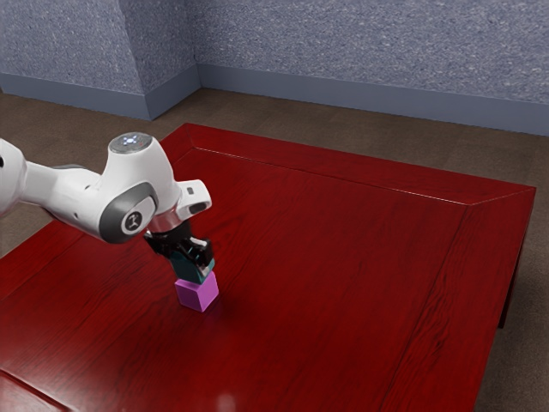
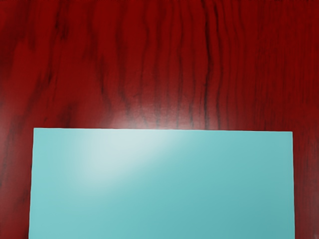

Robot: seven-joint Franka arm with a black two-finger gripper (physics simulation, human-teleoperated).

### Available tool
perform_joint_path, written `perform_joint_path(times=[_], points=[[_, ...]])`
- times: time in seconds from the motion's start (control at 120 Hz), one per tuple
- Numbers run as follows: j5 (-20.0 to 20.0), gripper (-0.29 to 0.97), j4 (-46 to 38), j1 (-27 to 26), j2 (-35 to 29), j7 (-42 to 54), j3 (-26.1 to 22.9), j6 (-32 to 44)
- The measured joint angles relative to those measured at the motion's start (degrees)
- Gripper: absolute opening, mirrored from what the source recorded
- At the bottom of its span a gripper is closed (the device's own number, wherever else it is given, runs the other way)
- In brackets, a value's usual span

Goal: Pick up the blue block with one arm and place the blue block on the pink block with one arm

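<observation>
Between the black pincer fingers: light-blue cube block, clamped snug | just under it: pink cube block | step: placing, I reckon | next: settle it, open gently, lift straight up

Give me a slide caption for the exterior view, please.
Black two-finger gripper holding light-blue block over pink cube on red wooden table.

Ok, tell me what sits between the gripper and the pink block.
The blue block: in the exterior view it is held in the gripper, directly above the pink block. Whether the two blocks touch, I cannot tell.
</observation>
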Motion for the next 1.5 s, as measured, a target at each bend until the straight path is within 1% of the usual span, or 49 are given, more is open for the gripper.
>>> perform_joint_path(times=[0.525,0.7,0.842,1.125,1.308,1.375,1.442,1.5], points=[[-0.08,0.37,-0.18,0.37,-0.26,0.75,0.01,0.13],[-0.49,0.52,-0.18,0.27,-0.34,1.62,-0.06,0.05],[-0.59,0.60,-0.18,0.19,-0.31,2.26,-0.06,0.01],[-0.66,0.66,-0.18,0.32,-0.42,3.14,-0.06,-0.08],[-0.71,0.67,-0.11,0.92,-2.80,3.73,-0.06,-0.83],[-0.72,0.67,2.88,1.44,-5.15,4.14,-0.05,-3.28],[-0.91,0.68,15.74,2.23,-5.88,4.88,-0.04,-10.49],[-2.58,0.68,20.73,2.69,-6.07,5.48,-0.13,-16.26]])
